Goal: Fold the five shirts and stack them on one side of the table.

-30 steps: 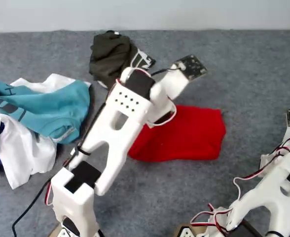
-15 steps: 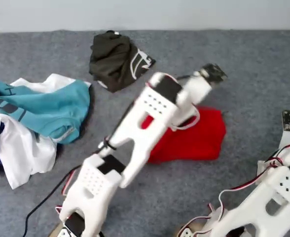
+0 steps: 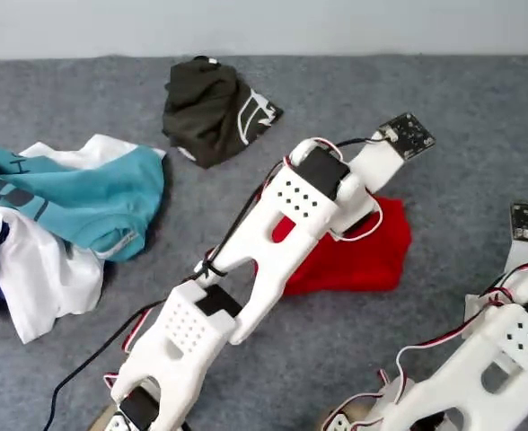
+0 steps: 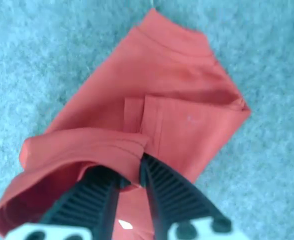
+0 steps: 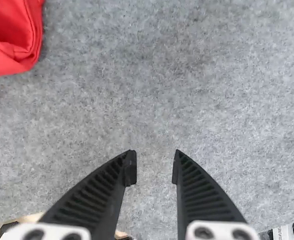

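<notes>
grey carpet-like tabletop [image 3: 479, 117] w/ pale plain wall strip [image 3: 264, 27] along far edge

No text, number or sign can be read. The dark shirt [image 3: 212, 106] bears a white graphic and the teal shirt [image 3: 93, 202] dark markings; neither is legible.

light: bright, even, diffuse | shadows: soft, thin, along red shirt [image 3: 363, 260] edges

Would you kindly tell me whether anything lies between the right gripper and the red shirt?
Nothing visible does: bare grey carpet lies between the right gripper and the red shirt. The left gripper pinches a fold of that shirt.
</notes>
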`<action>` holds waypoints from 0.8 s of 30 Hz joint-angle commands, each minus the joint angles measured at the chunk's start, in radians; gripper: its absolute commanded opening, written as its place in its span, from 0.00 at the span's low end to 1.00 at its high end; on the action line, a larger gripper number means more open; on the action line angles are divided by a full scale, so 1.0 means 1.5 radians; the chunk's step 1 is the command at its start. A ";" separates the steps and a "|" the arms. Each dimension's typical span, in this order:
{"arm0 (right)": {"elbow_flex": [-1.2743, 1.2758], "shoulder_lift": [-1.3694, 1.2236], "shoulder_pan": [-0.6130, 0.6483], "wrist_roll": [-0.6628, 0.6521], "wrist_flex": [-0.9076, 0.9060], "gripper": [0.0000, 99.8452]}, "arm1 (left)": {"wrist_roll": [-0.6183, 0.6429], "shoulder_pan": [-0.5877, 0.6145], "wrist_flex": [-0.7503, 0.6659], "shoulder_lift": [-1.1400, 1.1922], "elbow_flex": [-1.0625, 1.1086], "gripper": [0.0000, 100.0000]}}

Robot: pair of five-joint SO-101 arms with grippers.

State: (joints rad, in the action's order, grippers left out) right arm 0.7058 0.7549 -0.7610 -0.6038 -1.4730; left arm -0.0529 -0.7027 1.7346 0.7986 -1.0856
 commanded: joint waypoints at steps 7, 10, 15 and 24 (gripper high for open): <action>-0.017 0.026 -0.009 -0.004 -0.039 0.13 | 0.008 -0.061 0.012 0.108 -0.146 0.01; -0.017 0.027 -0.009 -0.004 -0.041 0.13 | 0.008 -0.060 0.000 0.142 -0.172 0.01; -0.017 0.027 -0.008 -0.003 -0.060 0.13 | 0.007 -0.061 -0.057 0.199 -0.240 0.02; -0.014 0.091 -0.009 -0.003 -0.061 0.13 | 0.007 -0.081 -0.054 0.263 -0.321 0.02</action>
State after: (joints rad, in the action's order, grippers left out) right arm 0.7058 0.8623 -0.7610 -0.6038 -1.5512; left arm -0.0483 -0.8117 1.6671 1.2068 -1.5090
